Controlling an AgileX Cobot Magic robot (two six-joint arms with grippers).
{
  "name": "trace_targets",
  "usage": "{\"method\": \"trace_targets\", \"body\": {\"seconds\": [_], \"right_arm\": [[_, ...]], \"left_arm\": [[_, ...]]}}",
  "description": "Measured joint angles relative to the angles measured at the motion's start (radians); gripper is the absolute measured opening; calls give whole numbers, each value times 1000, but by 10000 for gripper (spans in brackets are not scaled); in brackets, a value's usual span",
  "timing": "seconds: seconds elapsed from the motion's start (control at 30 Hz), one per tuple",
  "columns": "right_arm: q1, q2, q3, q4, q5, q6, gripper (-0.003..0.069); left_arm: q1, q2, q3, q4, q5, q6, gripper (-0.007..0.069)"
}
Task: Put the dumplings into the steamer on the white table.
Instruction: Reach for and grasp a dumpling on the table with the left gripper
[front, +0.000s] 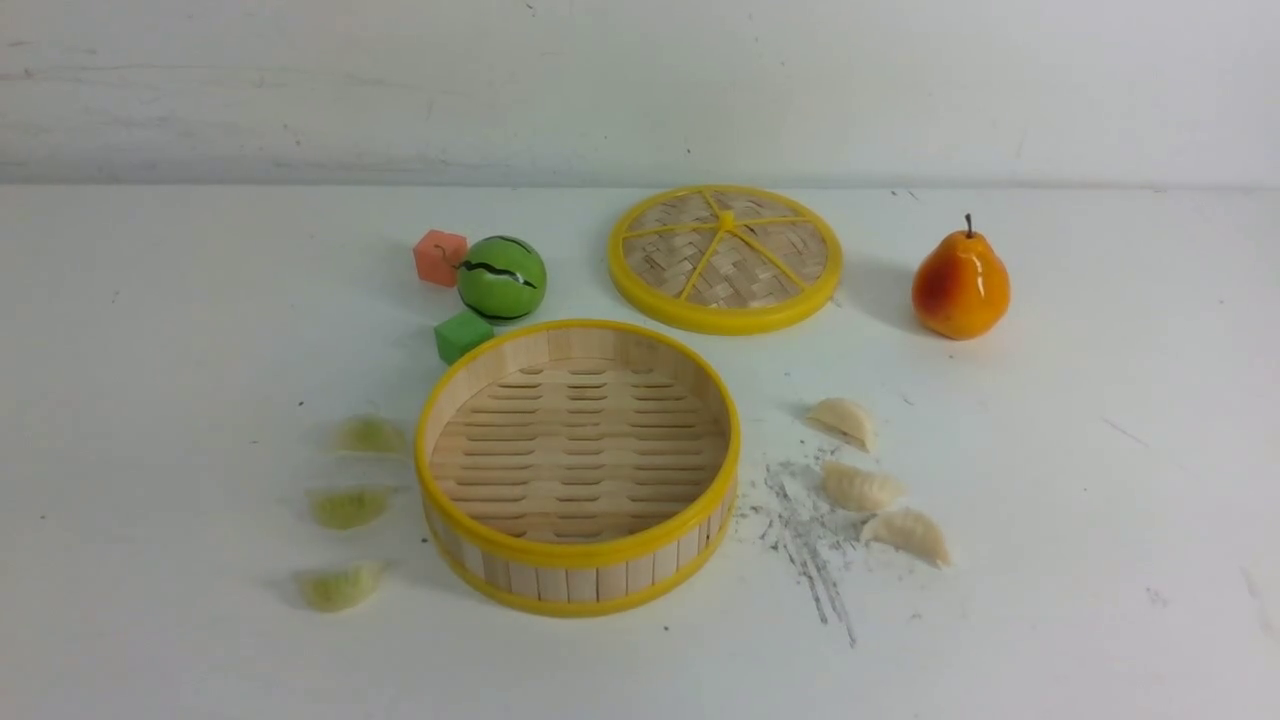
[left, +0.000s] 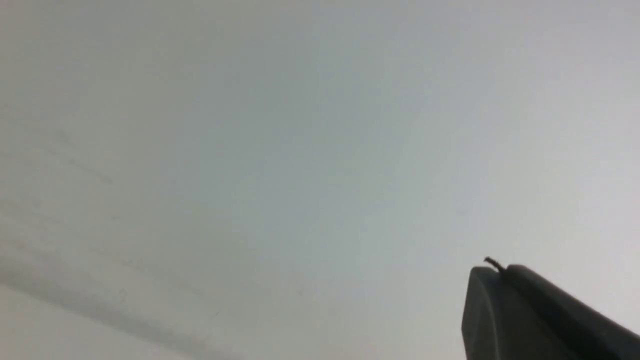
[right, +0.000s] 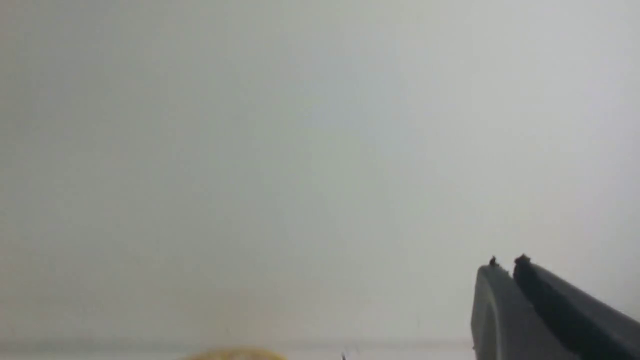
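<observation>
The steamer (front: 577, 553), a round bamboo basket with yellow rims, stands empty in the middle of the white table (front: 1100, 560). Three pale green dumplings (front: 369, 436), (front: 348, 506), (front: 340, 587) lie in a row on its left. Three cream-white dumplings (front: 842, 420), (front: 861, 487), (front: 908, 533) lie on its right. Neither arm shows in the front view. In the left wrist view my left gripper (left: 501, 269) is shut with nothing in it, against a blank pale background. In the right wrist view my right gripper (right: 506, 264) has its fingers almost together and holds nothing.
The woven yellow-rimmed lid (front: 725, 258) lies flat behind the steamer. An orange pear (front: 960, 284) stands at the back right. A green watermelon ball (front: 501, 278), a red cube (front: 440, 257) and a green cube (front: 462, 335) sit behind the steamer's left. Dark scuff marks (front: 805, 540) lie beside the white dumplings.
</observation>
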Motion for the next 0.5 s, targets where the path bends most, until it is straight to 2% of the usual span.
{"method": "trace_targets", "body": {"seconds": [0.07, 0.2, 0.3, 0.33, 0.37, 0.5], "right_arm": [[0, 131, -65, 5, 227, -4, 41], [24, 286, -143, 17, 463, -47, 7], [97, 385, -162, 39, 531, -140, -20], [103, 385, -162, 39, 531, -146, -20], [139, 430, -162, 52, 532, -177, -20], [247, 559, -163, 66, 508, -218, -20]], "left_arm": [[0, 153, -118, 12, 193, 2, -14], [0, 362, -270, 6, 503, 36, -14], [0, 539, -375, -46, 725, 132, -14], [0, 552, -387, -51, 750, 140, -14], [0, 639, -423, -88, 815, 196, -14], [0, 856, -516, -229, 905, 340, -14]]}}
